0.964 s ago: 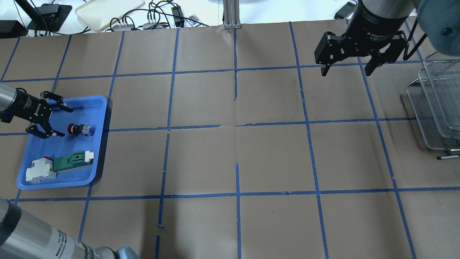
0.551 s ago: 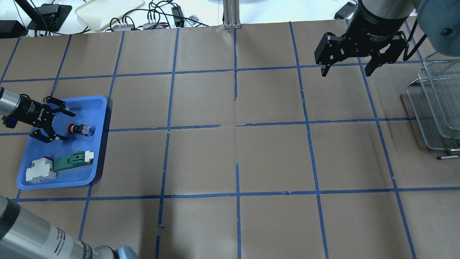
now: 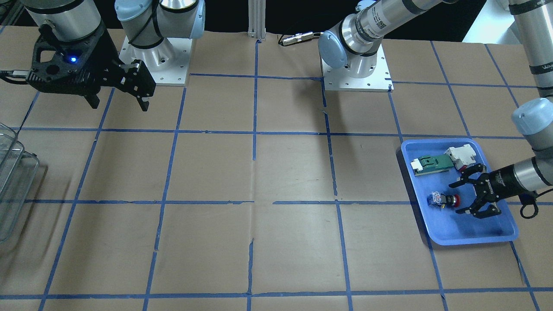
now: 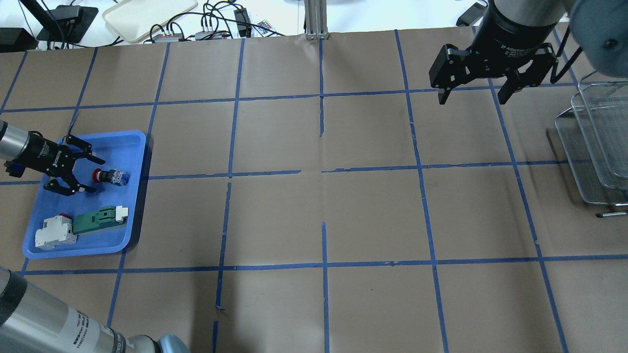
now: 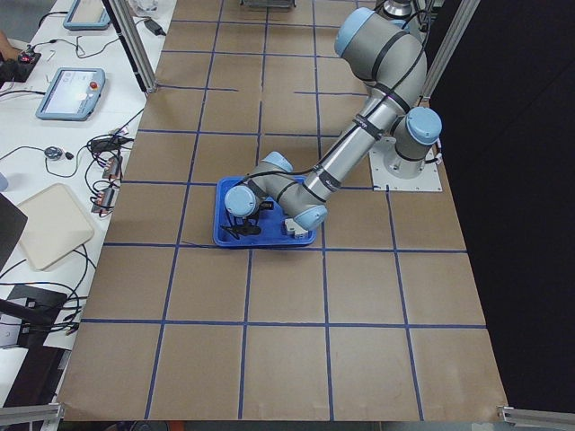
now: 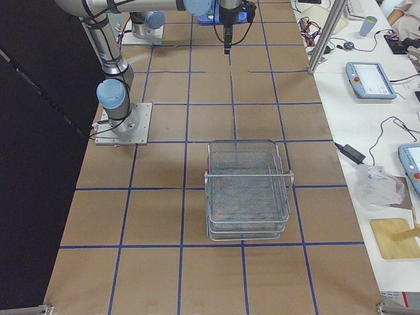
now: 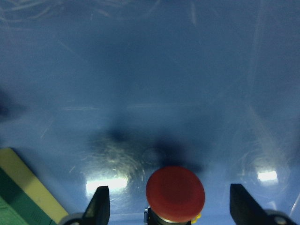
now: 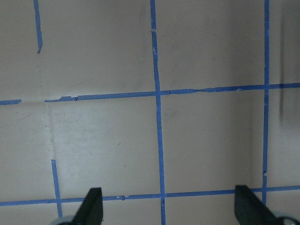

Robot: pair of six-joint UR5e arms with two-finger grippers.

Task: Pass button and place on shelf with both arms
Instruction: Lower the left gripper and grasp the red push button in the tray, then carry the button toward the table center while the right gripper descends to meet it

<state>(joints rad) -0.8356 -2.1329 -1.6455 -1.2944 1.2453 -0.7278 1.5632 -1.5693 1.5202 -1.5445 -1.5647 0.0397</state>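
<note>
**Change of state.** Over the last second the left gripper (image 4: 94, 174) has come down a little toward the shallow blue plastic tray (image 4: 117, 147). It now stands at the small push-button with red mushroom cap, black collar and blue-white contact block (image 4: 112, 176). The jaws are spread wide, one finger on each side of the red cap, with clear gaps to it in the left wrist view. The button has not moved. It lies on its side on the tray floor, cap toward 9 o'clock. The right gripper (image 4: 472, 100) has held its position above the table at 1 o'clock, fingers wide apart and holding nothing.

**Surface.** The table (image 4: 324, 196) is covered in brown paper with a blue tape grid. The tray lies at 9 o'clock. At its 6 o'clock end lie a flat green-and-white part (image 4: 100, 218) and a white-and-red block (image 4: 54, 233). The silver wire-mesh tiered shelf (image 4: 596, 147) stands at 3 o'clock.

**Room.** Beyond the 12 o'clock edge, a white bench carries cables (image 4: 221, 19) and a cream tray (image 4: 147, 14).
</note>
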